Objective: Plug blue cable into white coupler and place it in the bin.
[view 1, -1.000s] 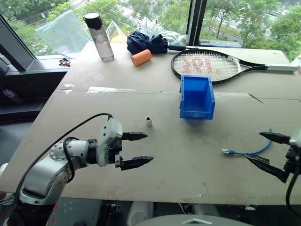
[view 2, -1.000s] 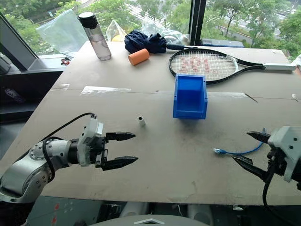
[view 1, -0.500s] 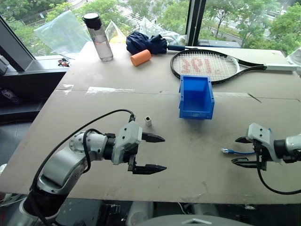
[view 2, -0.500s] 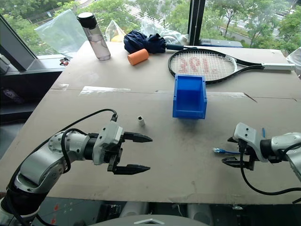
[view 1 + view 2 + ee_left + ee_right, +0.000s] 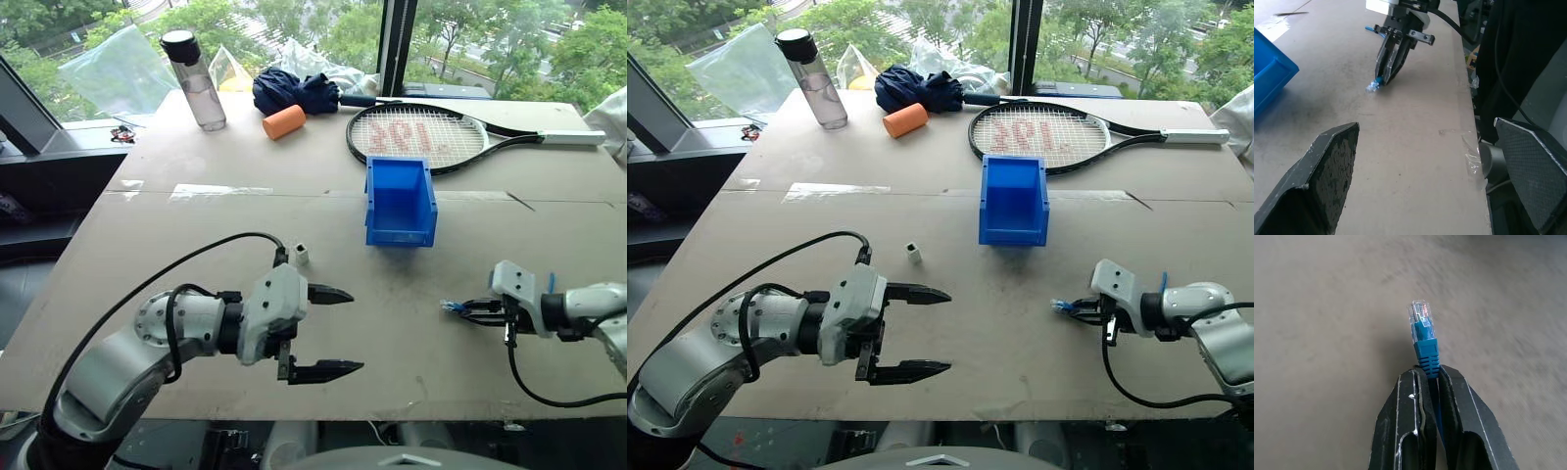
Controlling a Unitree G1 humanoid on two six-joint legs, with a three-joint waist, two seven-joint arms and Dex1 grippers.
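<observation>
A tennis racket (image 5: 431, 137), water bottle (image 5: 194, 80), orange roll (image 5: 283, 121) and dark-blue cloth (image 5: 292, 90) lie at the table's (image 5: 196, 225) far end

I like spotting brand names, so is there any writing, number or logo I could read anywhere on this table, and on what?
Red marking on the strings of the tennis racket: a painted logo or number, too blurred to read for sure.
Water bottle: no readable label.
Blue bin: no writing visible.
Nothing else carries readable text.
</observation>
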